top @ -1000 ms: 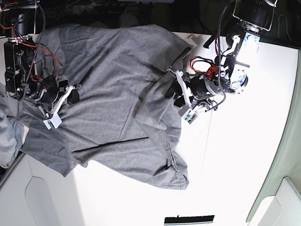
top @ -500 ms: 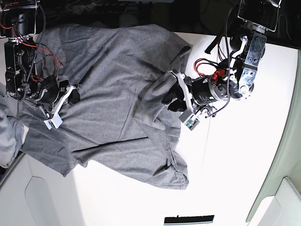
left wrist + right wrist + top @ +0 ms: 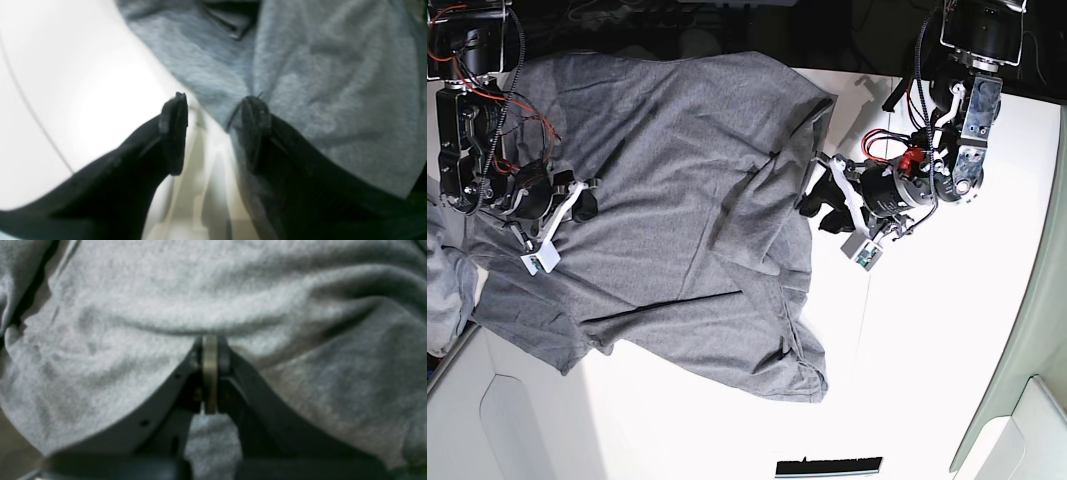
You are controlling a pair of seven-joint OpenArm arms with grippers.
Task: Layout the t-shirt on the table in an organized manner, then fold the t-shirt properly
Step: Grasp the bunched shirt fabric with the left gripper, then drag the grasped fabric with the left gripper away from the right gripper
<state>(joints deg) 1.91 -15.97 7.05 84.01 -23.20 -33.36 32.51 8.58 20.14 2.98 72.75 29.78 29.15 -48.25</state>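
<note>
Now the left gripper point(image 3: 824, 207) has backed away toward the bare side of the table point(image 3: 947, 330); its jaws stand apart with nothing between them, and in the left wrist view one black finger point(image 3: 173, 133) hangs over white tabletop while the other overlaps the edge of the grey cloth. The fold it was beside now lies slumped on the shirt's body, a little flatter than before, and the left arm's forearm has swung more upright at the top of the base view, its wrist turned so the fingers point sideways at the shirt's edge. The right gripper point(image 3: 567, 205) has not moved: its jaws are pressed together, and in the right wrist view the grey cloth bunches in a ridge right at the tips, though whether any cloth is actually caught between them cannot be told. The t-shirt itself is spread wrinkled over the table, reaching past its far edge at the top of the base view. A paler grey cloth bundle point(image 3: 445, 290) sits at the left border beside the right arm, and a thin dark seam point(image 3: 859, 330) runs along the table below the left gripper.
</note>
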